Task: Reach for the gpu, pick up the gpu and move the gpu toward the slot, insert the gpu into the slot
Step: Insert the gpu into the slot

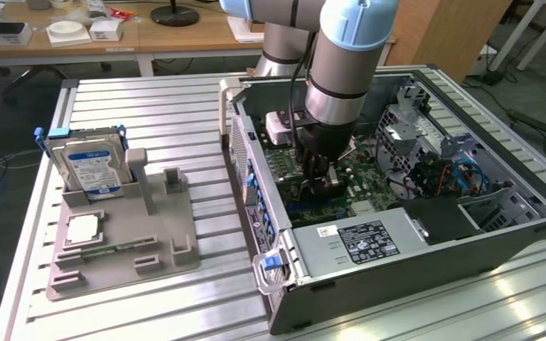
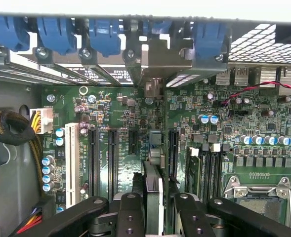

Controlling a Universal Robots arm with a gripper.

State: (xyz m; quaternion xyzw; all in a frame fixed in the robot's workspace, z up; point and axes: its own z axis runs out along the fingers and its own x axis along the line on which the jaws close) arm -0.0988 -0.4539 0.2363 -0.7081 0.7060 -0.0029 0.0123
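Here, gripper point(image 2: 154, 205) clamping thin flat gpu point(image 2: 154, 192), edge-on over green motherboard point(image 2: 135, 111)

The scene is seen in the exterior view from above and off to one side, far enough back that the slatted table point(image 1: 159, 106), the open computer case point(image 1: 500, 241) and the arm are all taken in. The wrist view is taken close over the green motherboard point(image 2: 115, 106), looking down past the hand point(image 2: 154, 207). The motherboard inside the case is shared by both views.
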